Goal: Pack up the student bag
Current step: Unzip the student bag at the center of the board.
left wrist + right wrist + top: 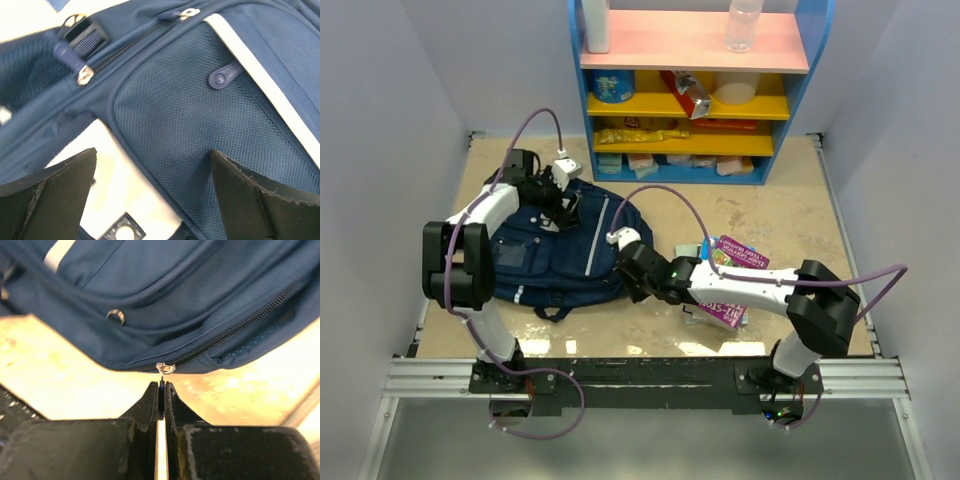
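One backpack (560,268), two arms (750,287), one shelf (670,45).

Even light is falling from above, casting only faint shadows beside the student bag (555,255). Glare is streaking the tabletop (650,345) in front of the bag. In the left wrist view the bag's upper-left part is blurring. In the right wrist view the tabletop below the bag is washing out, while the zipper pull (165,369) is showing crisply.

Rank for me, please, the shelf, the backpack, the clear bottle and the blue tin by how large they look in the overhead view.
1. Shelf, partly cut off at the top.
2. Backpack.
3. Clear bottle.
4. Blue tin.
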{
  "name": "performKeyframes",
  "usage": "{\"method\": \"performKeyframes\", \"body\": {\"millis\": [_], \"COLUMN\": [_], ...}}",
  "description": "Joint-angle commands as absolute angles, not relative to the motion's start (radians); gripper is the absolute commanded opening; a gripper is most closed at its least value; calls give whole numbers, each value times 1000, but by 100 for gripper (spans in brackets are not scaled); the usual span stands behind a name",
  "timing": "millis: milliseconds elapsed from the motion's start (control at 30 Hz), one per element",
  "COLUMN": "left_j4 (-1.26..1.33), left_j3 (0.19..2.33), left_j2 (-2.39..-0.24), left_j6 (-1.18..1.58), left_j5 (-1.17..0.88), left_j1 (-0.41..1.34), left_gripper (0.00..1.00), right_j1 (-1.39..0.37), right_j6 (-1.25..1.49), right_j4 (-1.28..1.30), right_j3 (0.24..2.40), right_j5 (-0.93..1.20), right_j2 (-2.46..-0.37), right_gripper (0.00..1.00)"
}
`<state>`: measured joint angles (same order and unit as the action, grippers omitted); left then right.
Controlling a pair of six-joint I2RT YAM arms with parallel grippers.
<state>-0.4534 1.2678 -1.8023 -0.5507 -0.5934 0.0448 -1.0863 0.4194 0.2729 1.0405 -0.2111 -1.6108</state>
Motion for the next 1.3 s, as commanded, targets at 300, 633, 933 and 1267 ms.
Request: {"method": "performKeyframes", "body": {"millis": [300,633,933,1267], "left_j4": [-422,-428,-440,-497], "left_j3": [1253,1262,1262,1270], "left_j2": [-1870,-1890,-1871,-1799], "left_j6": [-525,-499,-497,-554], "left_j5": [-476,-468,-512,-509], "left_j1": [60,86,92,101], "left_gripper": [97,91,92,96], "right_j1": [-1270,-1365,-1348,-1305], "right_j6": [532,488,468,466], "right_j4": [388,374,326,276], "right_j3": [1054,1365,1316,1225], "right_j5": [-196,-91,-158,-209], "right_j2": [-1677,-1889,-1838,-1711], "right_gripper": [0,0,6,59]}}
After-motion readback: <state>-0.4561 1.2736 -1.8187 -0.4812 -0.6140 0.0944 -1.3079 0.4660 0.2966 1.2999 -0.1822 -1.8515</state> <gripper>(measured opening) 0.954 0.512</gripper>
